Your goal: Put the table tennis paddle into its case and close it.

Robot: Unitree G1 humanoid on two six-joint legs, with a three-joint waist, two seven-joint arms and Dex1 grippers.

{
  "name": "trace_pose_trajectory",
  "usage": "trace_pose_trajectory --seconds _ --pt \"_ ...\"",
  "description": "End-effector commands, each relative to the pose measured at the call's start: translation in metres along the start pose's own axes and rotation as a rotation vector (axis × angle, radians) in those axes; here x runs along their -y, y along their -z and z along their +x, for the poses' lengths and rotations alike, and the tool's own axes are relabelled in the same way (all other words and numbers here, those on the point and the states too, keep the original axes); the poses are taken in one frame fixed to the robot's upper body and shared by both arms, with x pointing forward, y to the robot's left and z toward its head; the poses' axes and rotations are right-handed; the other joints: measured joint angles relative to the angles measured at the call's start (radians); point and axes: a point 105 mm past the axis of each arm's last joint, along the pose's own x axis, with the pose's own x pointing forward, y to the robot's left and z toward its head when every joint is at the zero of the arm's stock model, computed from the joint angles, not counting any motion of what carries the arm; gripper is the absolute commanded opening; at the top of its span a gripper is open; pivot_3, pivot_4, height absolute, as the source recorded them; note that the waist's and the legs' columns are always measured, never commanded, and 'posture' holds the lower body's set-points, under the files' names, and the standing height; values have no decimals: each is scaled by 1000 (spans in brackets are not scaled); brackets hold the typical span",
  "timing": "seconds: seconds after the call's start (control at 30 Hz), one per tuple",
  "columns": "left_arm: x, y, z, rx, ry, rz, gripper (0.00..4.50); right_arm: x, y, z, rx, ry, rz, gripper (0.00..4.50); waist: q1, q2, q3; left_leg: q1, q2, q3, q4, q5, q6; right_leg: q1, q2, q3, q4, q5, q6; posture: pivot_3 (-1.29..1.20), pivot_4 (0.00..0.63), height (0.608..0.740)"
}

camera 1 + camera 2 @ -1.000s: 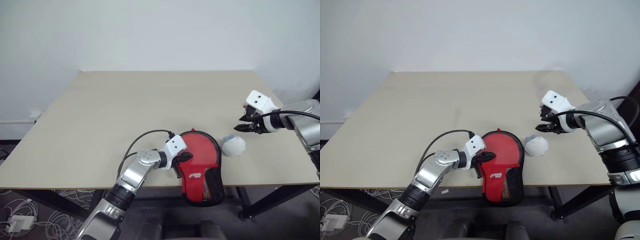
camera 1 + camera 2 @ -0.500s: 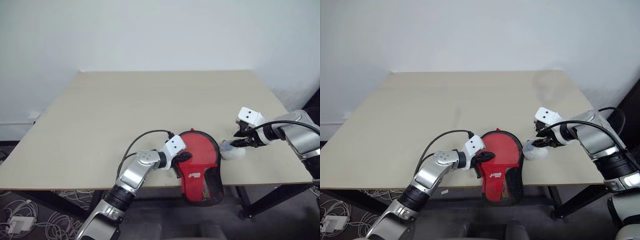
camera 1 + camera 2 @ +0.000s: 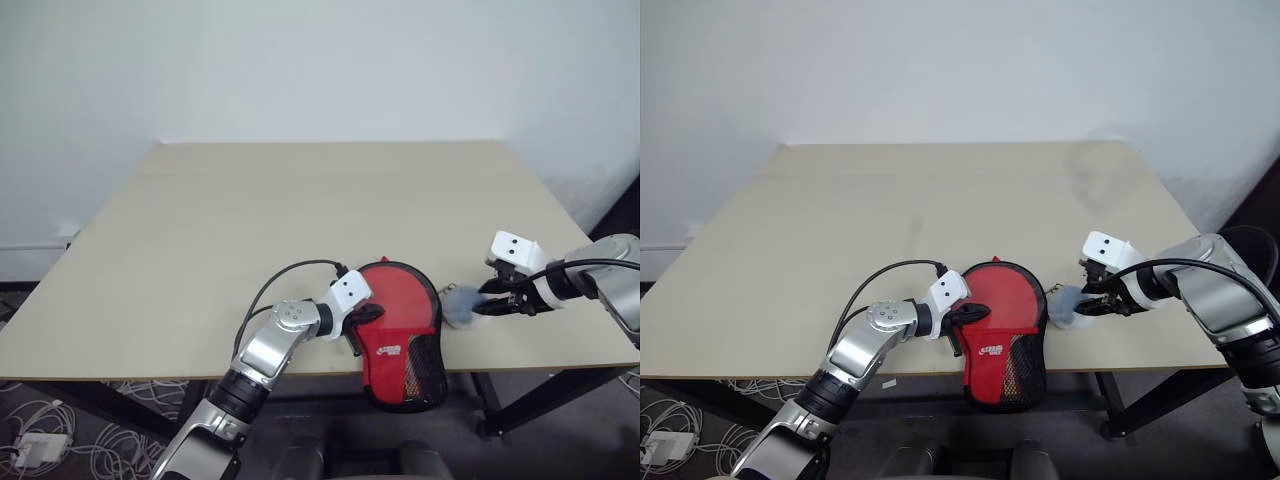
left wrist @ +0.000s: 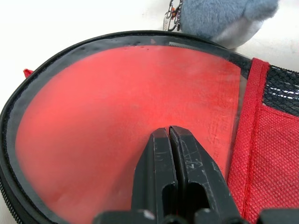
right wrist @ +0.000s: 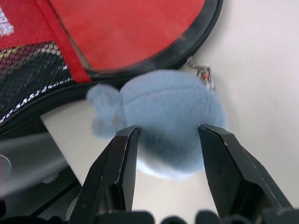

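Red first, looking down from the head: finding the case (image 3: 405,345) lying at the near edge of the table (image 3: 300,200), mesh-pocket end hanging over the edge. Pinning its round end with the left gripper (image 3: 372,313), fingers fully together and gripping nothing. Bringing the right gripper (image 3: 482,308), roughly half-wide, around a fluffy grey-blue ball (image 3: 460,306) just beside the case's rim. Looking along the left wrist: pressing closed tips onto a smooth red face ringed by black zip edging, probably the table tennis paddle (image 4: 126,107) seen through the front of the zipped case, though not telling for certain, with the handle hidden. Spotting a metal clasp (image 4: 171,16) between ball and zip. Looking along the right wrist: seeing the ball between both parted fingers (image 5: 122,154), not yet squeezed. Judging the ball to be tied to the zip puller, so risking dragging the overhanging case off the table if the left press is slipping on its slick front. Risking too the soft pile sliding from the pads, or the zip snagging round the curve.
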Motion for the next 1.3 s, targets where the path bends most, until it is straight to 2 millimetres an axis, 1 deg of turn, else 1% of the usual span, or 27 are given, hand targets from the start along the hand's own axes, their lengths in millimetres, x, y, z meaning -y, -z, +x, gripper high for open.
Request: trace_pose_trajectory --seconds 0.03,0.27,0.47,0.67,0.8,0.87,1.07,1.27,1.3 --pt "0 30 -2 -109 -5 -50 0 4 -6 -13 29 42 -27 2226 0 0 0 0 0 0 0 0 0 0 0 0 0 0 0 0 0 740" --pt "0 28 -1 -107 -1 -45 0 0 2 -7 13 47 -24 2226 0 0 0 0 0 0 0 0 0 0 0 0 0 0 0 0 0 740" --pt "0 28 -1 -108 -1 -43 0 -4 2 3 22 46 -17 2226 0 0 0 0 0 0 0 0 0 0 0 0 0 0 0 0 0 740" --pt "-2 28 -1 -108 -5 -41 0 8 -10 18 59 109 -2 2226 0 -1 0 0 0 0 0 0 0 0 0 0 0 0 0 0 0 740" --pt "-2 28 -1 -108 -6 -41 0 21 -21 27 92 160 24 2226 0 -1 -1 1 0 0 0 0 0 1 0 0 0 0 0 0 0 740" --pt "-1 28 -2 -107 -6 -41 0 25 -24 30 96 169 29 2226 0 -1 -1 1 0 0 0 0 0 1 0 0 0 0 0 0 0 740" --pt "-1 28 -2 -106 -7 -42 0 22 -24 40 83 141 12 2226 0 -2 -2 1 0 0 0 0 0 1 0 0 0 0 0 0 0 740" --pt "-1 27 -1 -105 -7 -43 0 17 -18 48 58 112 3 2226 0 -5 -5 1 0 0 0 0 0 1 1 0 0 0 0 0 0 740" --pt "-1 27 -1 -105 -7 -43 0 17 -17 49 54 110 3 2064 0 -6 -6 1 0 0 0 0 0 1 1 0 0 0 0 0 0 740"
